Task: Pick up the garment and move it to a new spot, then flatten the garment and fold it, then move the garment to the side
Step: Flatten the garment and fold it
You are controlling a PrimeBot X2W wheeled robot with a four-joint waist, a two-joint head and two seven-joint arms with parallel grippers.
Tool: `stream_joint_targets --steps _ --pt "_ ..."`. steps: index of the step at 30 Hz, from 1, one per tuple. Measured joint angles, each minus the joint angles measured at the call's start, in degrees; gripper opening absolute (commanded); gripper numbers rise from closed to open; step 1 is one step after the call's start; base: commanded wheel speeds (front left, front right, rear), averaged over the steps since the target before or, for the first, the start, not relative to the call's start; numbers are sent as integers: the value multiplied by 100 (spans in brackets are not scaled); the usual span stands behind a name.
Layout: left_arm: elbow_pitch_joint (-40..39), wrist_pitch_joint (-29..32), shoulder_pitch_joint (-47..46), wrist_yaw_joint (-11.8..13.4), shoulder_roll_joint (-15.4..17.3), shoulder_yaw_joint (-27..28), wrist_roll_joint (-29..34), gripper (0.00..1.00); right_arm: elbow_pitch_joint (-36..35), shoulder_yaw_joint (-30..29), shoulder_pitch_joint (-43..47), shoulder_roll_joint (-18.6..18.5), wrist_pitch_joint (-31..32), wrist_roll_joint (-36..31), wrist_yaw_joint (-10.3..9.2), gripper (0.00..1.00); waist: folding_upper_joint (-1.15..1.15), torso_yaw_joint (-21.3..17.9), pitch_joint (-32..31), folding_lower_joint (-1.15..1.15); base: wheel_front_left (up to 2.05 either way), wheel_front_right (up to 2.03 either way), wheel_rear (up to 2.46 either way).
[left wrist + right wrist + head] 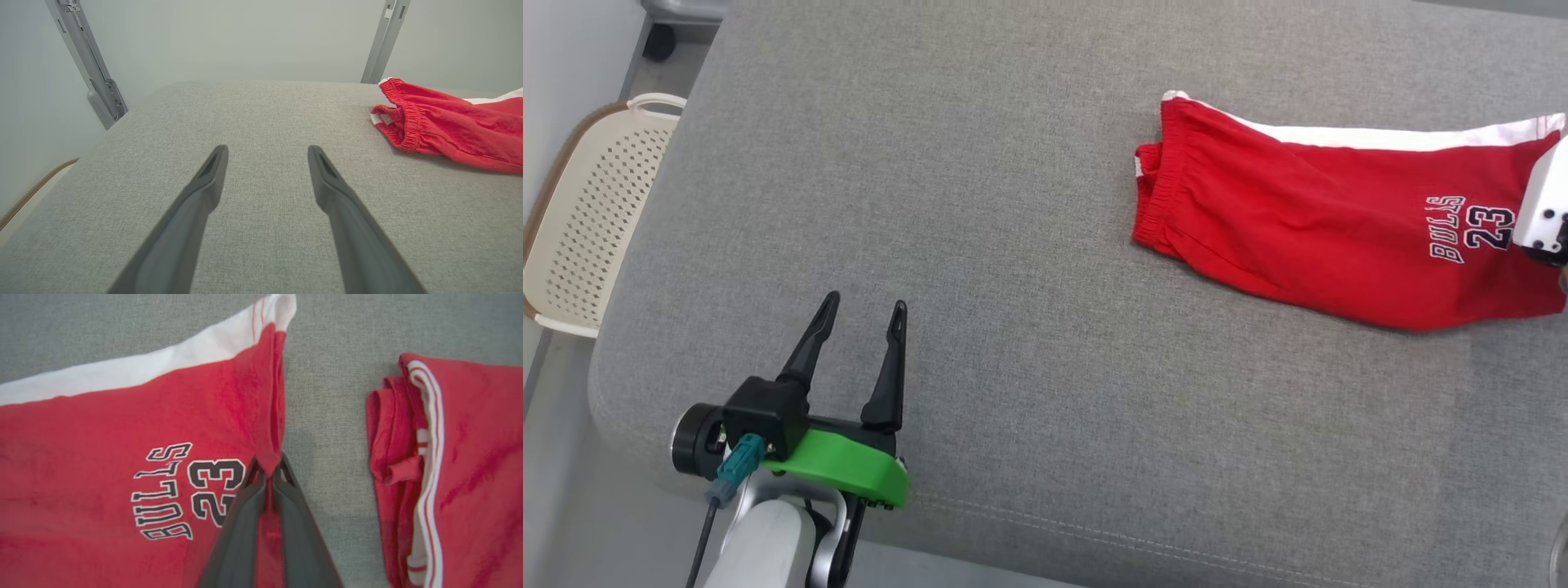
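The garment (1298, 220) is a pair of red shorts with a white side stripe and "BULLS 23" print. It lies flat on the grey padded surface (1013, 286) at the right of the head view. In the right wrist view my right gripper (267, 469) is shut on the hem edge of the garment (122, 416), with red cloth pinched between the fingers. Its white wrist housing (1543, 204) shows at the right edge of the head view. My left gripper (866, 304) stands open over bare surface at the lower left, well away from the shorts. The left wrist view shows the left gripper (267, 149) wide, with the waistband (402, 122) off to the right.
A cream perforated basket (596, 220) sits off the surface's left edge. More red cloth with white trim (449, 477) lies beside the gripped hem, across a strip of grey; I cannot tell if it is the same garment. Two grey metal posts (88, 61) (386, 41) stand behind the surface.
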Motion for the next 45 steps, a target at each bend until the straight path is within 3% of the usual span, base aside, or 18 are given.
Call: stream_joint_targets --steps 7,21,24,31,45 --pt "-22 22 77 46 18 -19 -31 100 -338 -20 40 2 180 54 -3 0 0 20 -181 0 0 0 0" --pt "53 -2 73 46 -51 -116 -116 100 -722 1621 -208 608 528 697 -4 0 0 182 -261 0 0 0 0" --pt "92 -26 69 42 -83 -146 -157 100 -570 2011 -294 751 479 770 -4 0 0 302 -274 0 0 0 0" --pt "203 -67 66 -4 -198 -266 -163 100 -114 2330 -498 825 287 724 -4 0 0 580 -279 0 0 0 0" --pt "411 -129 22 -76 -380 -432 -174 100 917 2431 -838 969 -145 628 -4 0 0 1076 -219 0 0 0 0"
